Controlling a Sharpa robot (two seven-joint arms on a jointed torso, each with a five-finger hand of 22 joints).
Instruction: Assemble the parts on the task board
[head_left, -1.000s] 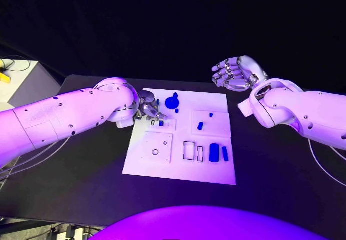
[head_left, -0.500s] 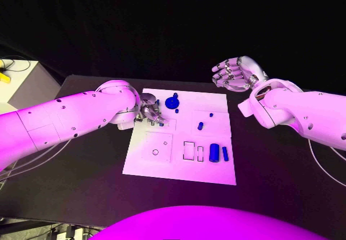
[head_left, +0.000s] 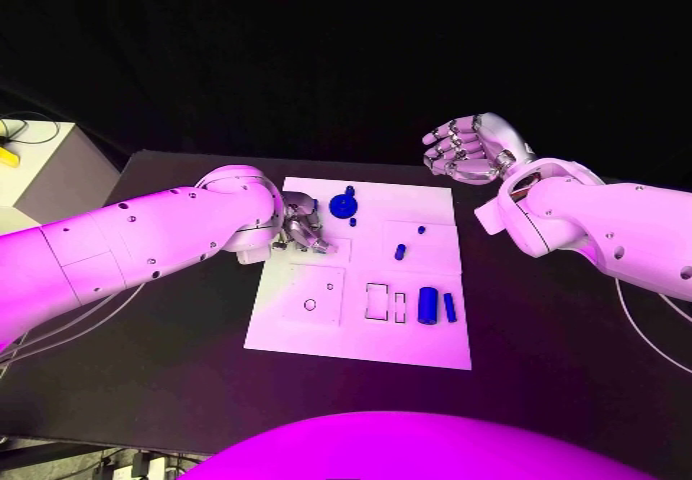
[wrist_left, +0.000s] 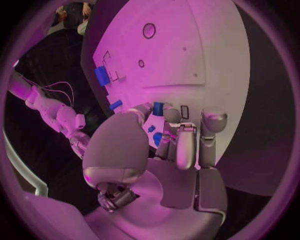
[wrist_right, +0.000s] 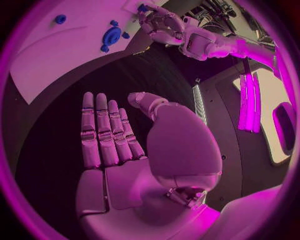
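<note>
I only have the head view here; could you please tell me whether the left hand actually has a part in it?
Observer: Not yet. In the left wrist view the left hand has its thumb and fingers open over a small blue part, just above the task board.
Operator: Thank you. Is the right hand carrying anything?
Observer: No. The right wrist view shows the right hand with a bare palm and its fingers stretched out straight.
Operator: And what lies under it?
Observer: The black table, beside the board rather than over it.
</note>
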